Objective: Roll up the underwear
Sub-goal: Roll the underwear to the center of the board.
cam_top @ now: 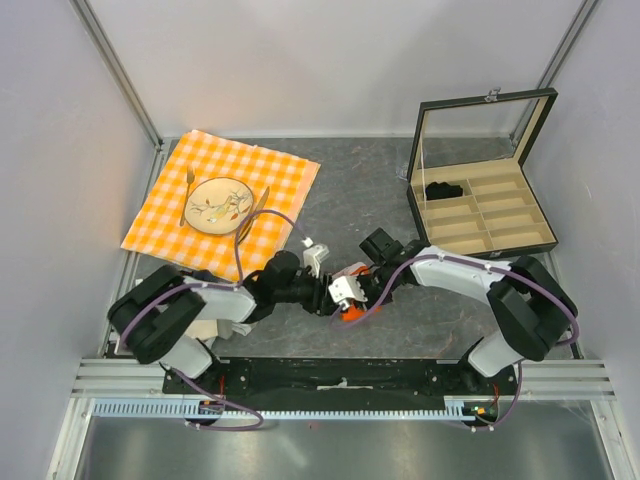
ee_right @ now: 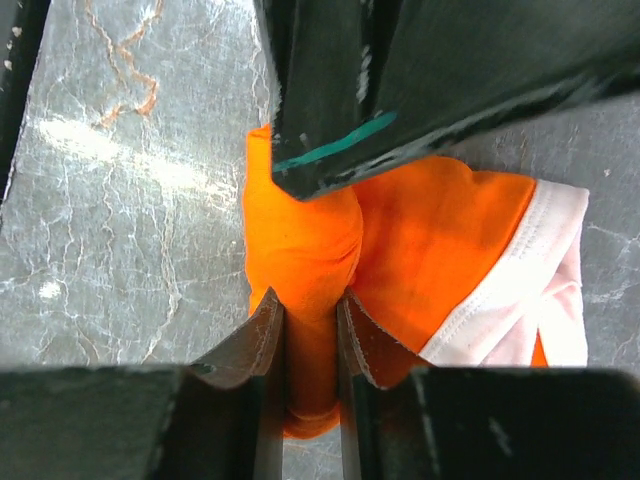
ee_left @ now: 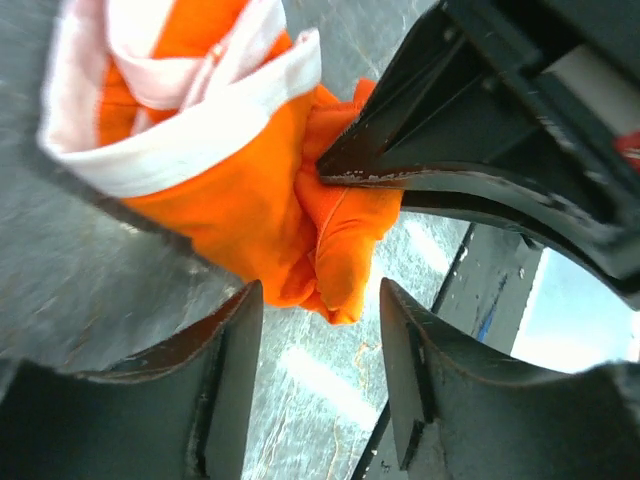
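Underwear point(cam_top: 349, 313) sits on the grey tabletop point(cam_top: 370, 190), near the front edge, approx. centre, between the two arms. It's bunched up, w/ an orange fold sticking out at one end and the white trim at the other.

Right gripper point(ee_right: 308, 300): clenched on that orange fold. Its fingers point(ee_right: 262, 345) are nearly together, w/ fabric squeezed between them and bulging out above the tips. In the left wrist view the same gripper point(ee_left: 330, 178) comes in from upper right, tip pinched into the cloth.

Left gripper point(ee_left: 320, 290): released, jaws approx. half apart. The tip of the fold hangs in the gap between its fingers point(ee_left: 225, 385), but neither pad presses on it and bare tabletop shows between them. In the right wrist view its dark fingers point(ee_right: 330, 150) sit right over the orange fold, close above it; can't tell if they're touching.

Elsewhere: orange checked cloth point(cam_top: 170, 225) at far left w/ a plate point(cam_top: 220, 204) on it. Open box point(cam_top: 480, 215) at far right, w/ a black bundle point(cam_top: 443, 189) in a back compartment. Both well apart from the underwear.
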Available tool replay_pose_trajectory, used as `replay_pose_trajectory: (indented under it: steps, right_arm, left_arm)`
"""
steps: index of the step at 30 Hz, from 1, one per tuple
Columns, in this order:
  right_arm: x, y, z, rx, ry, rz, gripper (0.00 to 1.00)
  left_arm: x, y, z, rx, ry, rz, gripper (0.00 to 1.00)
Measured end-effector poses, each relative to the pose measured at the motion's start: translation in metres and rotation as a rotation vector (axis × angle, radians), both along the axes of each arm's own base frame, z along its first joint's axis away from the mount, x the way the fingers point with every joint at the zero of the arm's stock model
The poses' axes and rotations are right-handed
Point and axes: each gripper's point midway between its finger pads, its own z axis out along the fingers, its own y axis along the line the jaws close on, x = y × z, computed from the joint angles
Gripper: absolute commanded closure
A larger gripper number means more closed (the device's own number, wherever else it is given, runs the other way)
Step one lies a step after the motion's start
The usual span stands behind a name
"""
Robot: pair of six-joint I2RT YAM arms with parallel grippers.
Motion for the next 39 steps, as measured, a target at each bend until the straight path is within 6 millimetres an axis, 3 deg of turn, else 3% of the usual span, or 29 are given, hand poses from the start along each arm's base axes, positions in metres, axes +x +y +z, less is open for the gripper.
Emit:
replay_pose_trajectory:
  steps: [3,5,7,8,14,18,23,29,39]
  right_arm:
    - [-0.001,0.002,0.0,-0.01,0.031,-0.008,0.87]
    - [-0.001,0.002,0.0,-0.016,0.052,-0.015,0.87]
    - [-0.001,0.003,0.0,-0.021,0.074,-0.021,0.87]
    - [-0.002,0.004,0.001,-0.021,0.095,-0.027,0.87]
    - [0.0,0.004,0.001,-0.023,0.222,-0.078,0.87]
    - [0.001,0.004,0.001,-0.026,0.33,-0.116,0.87]
    - [-0.001,0.005,0.0,-0.049,0.466,-0.167,0.87]
    - [-0.012,0.003,-0.001,-0.074,0.587,-0.212,0.86]
    - [-0.022,-0.003,-0.002,-0.11,0.705,-0.265,0.85]
  left_arm:
    - [0.006,0.014,0.018,-0.01,-0.079,0.074,0.34]
    - [0.011,0.023,0.034,-0.028,-0.147,0.119,0.23]
    - [0.014,0.032,0.047,-0.046,-0.208,0.162,0.03]
    - [0.016,0.038,0.052,-0.05,-0.237,0.196,0.01]
    - [0.013,0.076,0.07,-0.102,-0.365,0.331,0.02]
    - [0.002,0.083,0.074,-0.139,-0.449,0.295,0.07]
    - [-0.023,0.069,0.064,-0.113,-0.516,0.149,0.08]
    - [-0.058,0.038,0.044,0.007,-0.64,-0.11,0.07]
    - [-0.038,-0.006,0.018,0.276,-0.88,-0.263,0.06]
